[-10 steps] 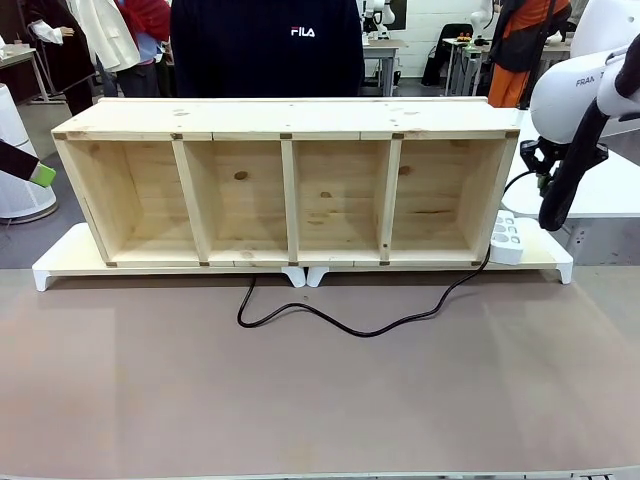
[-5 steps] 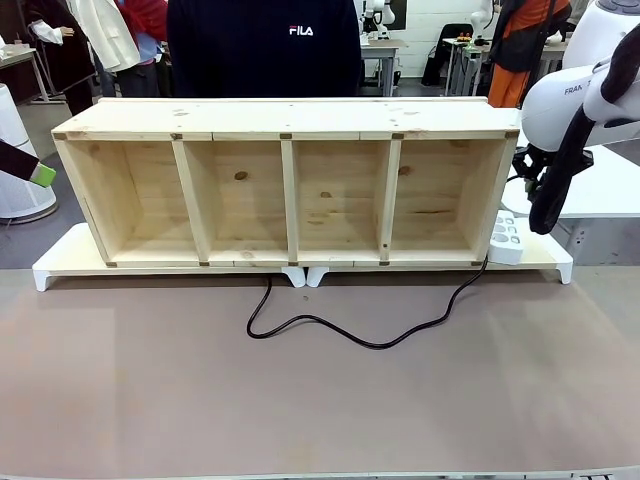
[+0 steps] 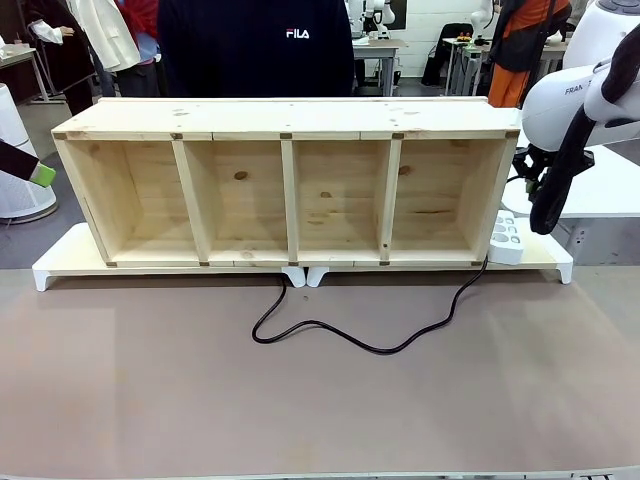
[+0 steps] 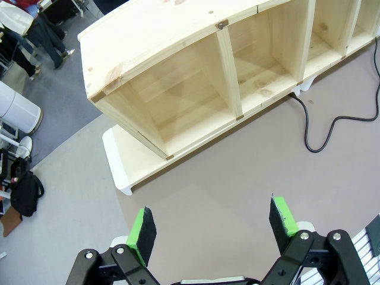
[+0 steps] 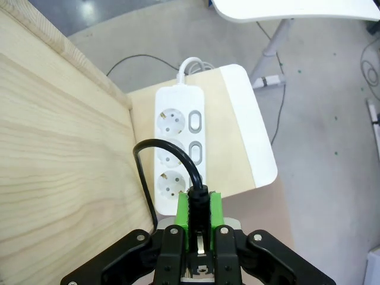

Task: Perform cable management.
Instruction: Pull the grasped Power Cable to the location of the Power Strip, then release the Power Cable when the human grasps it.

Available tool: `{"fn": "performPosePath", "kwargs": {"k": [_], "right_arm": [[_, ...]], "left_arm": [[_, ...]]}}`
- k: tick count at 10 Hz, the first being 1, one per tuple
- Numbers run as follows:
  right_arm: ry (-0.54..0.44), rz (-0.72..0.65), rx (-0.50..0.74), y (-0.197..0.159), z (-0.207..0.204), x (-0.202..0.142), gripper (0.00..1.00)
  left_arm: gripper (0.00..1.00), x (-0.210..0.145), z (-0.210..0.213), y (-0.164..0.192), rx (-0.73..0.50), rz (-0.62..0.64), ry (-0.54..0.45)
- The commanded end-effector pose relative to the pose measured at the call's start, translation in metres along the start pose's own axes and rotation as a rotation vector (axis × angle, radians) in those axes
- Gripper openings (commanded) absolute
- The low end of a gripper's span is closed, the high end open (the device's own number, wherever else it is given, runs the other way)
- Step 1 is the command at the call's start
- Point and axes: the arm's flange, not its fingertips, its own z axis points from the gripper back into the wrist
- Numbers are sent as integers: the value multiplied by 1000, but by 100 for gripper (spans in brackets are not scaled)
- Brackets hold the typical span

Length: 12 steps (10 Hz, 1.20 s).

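Tidying looked barely begun. The right claw was clenched on the plug of the cable at the power strip. The left claw hung released. The cable sprawled loose across the surface, before the shelf.

Four-bay shelf on low stand; power strip on stand, right of shelf; cable on table before shelf; person behind.

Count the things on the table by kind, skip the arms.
Shelf: 1
Cable: 1
Power strip: 1
White stands: 2
Total: 5
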Motion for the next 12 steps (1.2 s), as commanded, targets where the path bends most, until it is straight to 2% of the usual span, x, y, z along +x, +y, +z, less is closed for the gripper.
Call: {"fn": "performPosePath", "kwargs": {"k": [1, 12], "right_arm": [[-1, -4, -9, 2, 3, -1, 16], [-1, -4, -9, 2, 3, -1, 16]], "left_arm": [[100, 1, -1, 1, 3, 1, -6], [100, 1, -1, 1, 3, 1, -6]]}}
